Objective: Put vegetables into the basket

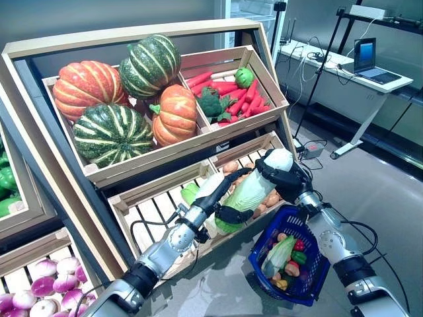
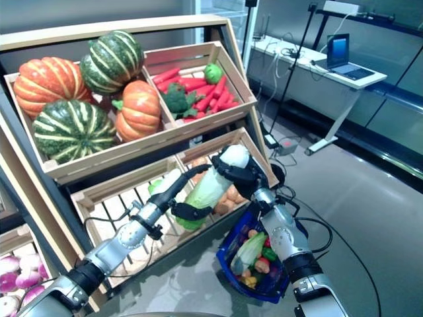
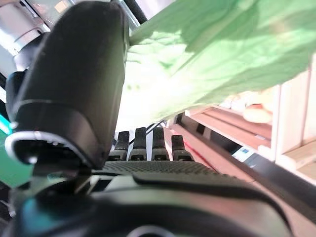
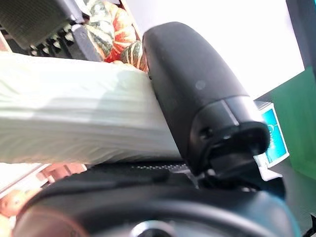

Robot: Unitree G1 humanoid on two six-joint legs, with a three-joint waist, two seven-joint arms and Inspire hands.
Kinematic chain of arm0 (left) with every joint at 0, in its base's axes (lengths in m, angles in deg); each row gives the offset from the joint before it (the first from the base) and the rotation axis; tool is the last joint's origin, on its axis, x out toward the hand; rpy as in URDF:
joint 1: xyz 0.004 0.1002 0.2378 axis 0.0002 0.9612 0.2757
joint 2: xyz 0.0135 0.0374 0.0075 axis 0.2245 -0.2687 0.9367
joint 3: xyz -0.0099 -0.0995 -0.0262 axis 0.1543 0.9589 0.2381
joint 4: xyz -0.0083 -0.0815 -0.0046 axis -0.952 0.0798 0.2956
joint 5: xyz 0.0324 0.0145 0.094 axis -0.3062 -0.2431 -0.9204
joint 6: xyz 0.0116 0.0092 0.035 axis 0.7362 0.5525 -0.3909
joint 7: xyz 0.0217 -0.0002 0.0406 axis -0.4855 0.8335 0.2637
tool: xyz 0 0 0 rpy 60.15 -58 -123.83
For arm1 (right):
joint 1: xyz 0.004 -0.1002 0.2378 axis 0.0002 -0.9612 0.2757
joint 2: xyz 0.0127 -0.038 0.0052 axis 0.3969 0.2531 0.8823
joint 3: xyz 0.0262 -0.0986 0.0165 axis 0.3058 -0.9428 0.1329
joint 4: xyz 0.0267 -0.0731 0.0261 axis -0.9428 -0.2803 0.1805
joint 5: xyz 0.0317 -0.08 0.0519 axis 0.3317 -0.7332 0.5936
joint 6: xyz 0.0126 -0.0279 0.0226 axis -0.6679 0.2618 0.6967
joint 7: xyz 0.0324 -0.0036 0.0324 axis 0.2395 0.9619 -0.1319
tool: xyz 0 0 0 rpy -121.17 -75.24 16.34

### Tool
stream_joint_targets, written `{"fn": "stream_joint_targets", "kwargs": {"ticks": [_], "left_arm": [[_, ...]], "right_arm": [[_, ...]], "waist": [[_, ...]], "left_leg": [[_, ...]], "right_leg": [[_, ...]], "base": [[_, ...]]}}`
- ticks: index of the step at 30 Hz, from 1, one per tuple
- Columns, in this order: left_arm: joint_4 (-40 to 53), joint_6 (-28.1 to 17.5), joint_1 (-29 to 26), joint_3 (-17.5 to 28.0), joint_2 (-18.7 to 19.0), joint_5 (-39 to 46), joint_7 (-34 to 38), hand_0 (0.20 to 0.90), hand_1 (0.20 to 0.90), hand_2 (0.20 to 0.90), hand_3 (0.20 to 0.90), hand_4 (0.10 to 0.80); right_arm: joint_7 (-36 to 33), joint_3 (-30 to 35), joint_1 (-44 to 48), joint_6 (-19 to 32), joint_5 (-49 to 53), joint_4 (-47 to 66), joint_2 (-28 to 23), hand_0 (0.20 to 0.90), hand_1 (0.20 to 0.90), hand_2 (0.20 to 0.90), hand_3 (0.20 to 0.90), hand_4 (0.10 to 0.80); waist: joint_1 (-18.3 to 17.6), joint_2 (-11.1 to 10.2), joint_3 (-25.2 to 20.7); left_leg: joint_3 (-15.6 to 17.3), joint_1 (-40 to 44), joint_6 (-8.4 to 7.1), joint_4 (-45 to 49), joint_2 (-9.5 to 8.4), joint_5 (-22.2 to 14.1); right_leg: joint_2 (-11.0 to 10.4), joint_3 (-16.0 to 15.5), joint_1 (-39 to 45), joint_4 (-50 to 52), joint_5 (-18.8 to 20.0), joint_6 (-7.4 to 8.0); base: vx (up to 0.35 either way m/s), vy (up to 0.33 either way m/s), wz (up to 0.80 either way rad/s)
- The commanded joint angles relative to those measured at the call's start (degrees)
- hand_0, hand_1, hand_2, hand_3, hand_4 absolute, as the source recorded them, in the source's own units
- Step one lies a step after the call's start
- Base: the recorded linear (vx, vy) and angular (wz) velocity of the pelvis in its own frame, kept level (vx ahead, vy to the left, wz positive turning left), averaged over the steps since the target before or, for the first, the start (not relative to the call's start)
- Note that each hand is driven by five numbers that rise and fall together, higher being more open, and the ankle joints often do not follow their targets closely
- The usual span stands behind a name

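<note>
cabbage [image 1: 250,191] is clasped by my right hand [image 1: 281,173], above the basket [image 1: 309,282] holding vegetables [image 1: 285,256].

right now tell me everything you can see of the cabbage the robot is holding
The napa cabbage is long, with a white ribbed stalk end and pale green crinkled leaves; it looks like a plastic model. It hangs tilted in the air before the lower crate, above the blue basket, which already holds vegetables. One hand grips it: the right robot hand curls round the white upper end, while the left robot hand is open by the green lower end.
</note>
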Motion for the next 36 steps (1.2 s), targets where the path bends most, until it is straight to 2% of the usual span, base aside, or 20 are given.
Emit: {"fn": "stream_joint_targets", "kwargs": {"ticks": [1,4,5,7,11,15,19,24,32,36], "left_arm": [[-9.4,5.1,-2.9,12.0,7.6,5.4,3.4,0.9,0.9,0.9,0.9,0.8],[-8.1,5.0,-1.3,14.1,6.7,15.3,-2.2,0.9,0.9,0.9,0.9,0.8],[-8.0,5.0,-1.1,14.2,6.7,15.8,-2.6,0.9,0.9,0.9,0.9,0.8],[-6.7,5.6,0.5,16.0,5.1,25.8,-8.7,0.9,0.9,0.9,0.9,0.8],[-4.4,5.6,2.2,18.7,3.3,35.3,-15.5,0.9,0.9,0.9,0.9,0.8],[-1.6,6.5,2.8,20.4,2.4,41.2,-19.5,0.9,0.9,0.9,0.9,0.8],[1.1,5.9,3.1,21.3,3.0,40.1,-18.9,0.9,0.9,0.9,0.9,0.8],[3.2,3.5,1.6,21.0,6.4,31.8,-12.1,0.9,0.9,0.9,0.9,0.8],[6.3,3.5,0.5,20.0,9.0,27.1,-7.2,0.9,0.9,0.9,0.9,0.8],[7.2,1.7,-2.2,18.7,10.6,23.7,-1.1,0.9,0.9,0.9,0.9,0.8]], "right_arm": [[0.5,8.5,6.9,8.1,-1.1,1.2,-8.4,0.3,0.3,0.3,0.3,0.4],[-0.7,10.1,5.3,8.6,-2.6,-0.4,-9.7,0.3,0.3,0.3,0.3,0.4],[-0.7,10.1,5.2,8.7,-2.7,-0.5,-9.7,0.3,0.3,0.3,0.3,0.4],[-1.6,11.1,3.9,9.4,-2.9,-1.3,-10.1,0.3,0.3,0.3,0.3,0.4],[-3.5,12.8,2.9,10.5,-3.2,-2.3,-10.3,0.3,0.3,0.3,0.3,0.4],[-6.8,13.7,1.8,12.6,-6.1,-3.2,-10.3,0.3,0.3,0.3,0.3,0.4],[-13.0,13.9,0.6,13.8,-14.9,-5.2,-11.4,0.3,0.3,0.3,0.3,0.4],[-20.6,12.3,0.4,13.0,-25.2,-9.1,-15.2,0.3,0.3,0.3,0.3,0.4],[-29.5,10.9,2.7,9.9,-32.3,-14.7,-17.8,0.3,0.3,0.3,0.3,0.4],[-35.1,9.1,6.5,8.6,-32.8,-17.3,-17.9,0.3,0.3,0.3,0.3,0.4]], "waist": [[-0.3,-0.7,-0.5],[-0.3,-0.6,-0.4],[-0.3,-0.6,-0.4],[-0.3,-0.5,-0.2],[-0.3,-0.4,0.1],[-0.2,-0.3,0.3],[0.0,-0.2,0.5],[0.2,-0.2,1.0],[1.1,-0.1,2.2],[1.8,0.4,5.3]], "left_leg": [[-0.6,-1.1,1.72,0.1,-0.9,-2.5],[-0.4,-1.1,1.67,0.1,-0.84,-2.5],[-0.4,-1.1,1.67,0.1,-0.83,-2.5],[-0.2,-1.1,1.65,0.1,-0.72,-2.4],[0.1,-1.0,1.62,0.1,-0.62,-2.3],[0.1,-1.0,1.63,0.1,-0.62,-2.4],[0.2,-0.9,1.58,0.1,-0.58,-2.4],[-0.1,-1.0,1.43,0.1,-0.55,-2.3],[-0.5,-1.3,1.34,0.1,-0.32,-2.0],[-1.2,-3.3,1.31,1.8,-0.16,-1.4]], "right_leg": [[0.4,0.7,0.0,0.3,0.9,-2.76],[0.4,0.8,-0.1,0.2,1.0,-2.81],[0.4,0.8,-0.1,0.2,1.0,-2.81],[0.5,0.8,-0.1,0.2,1.1,-2.84],[0.5,0.8,-0.1,0.3,1.2,-2.93],[0.4,0.7,-0.1,0.3,1.2,-2.99],[0.4,0.6,0.1,0.3,1.2,-3.02],[0.3,0.4,0.0,0.3,1.3,-2.92],[0.2,-0.2,-0.2,1.0,1.0,-3.04],[-0.3,-0.4,-3.3,5.9,-0.7,-3.53]], "base": [[0.0,0.0,0.0],[-0.002,-0.002,-0.05],[0.0,-0.002,-0.1],[-0.006,-0.004,-0.06],[0.0,0.0,0.0],[0.0,0.0,0.0],[0.0,0.0,0.0],[0.005,-0.014,0.0],[0.028,-0.047,0.01],[-0.09,-0.036,0.0]]}}
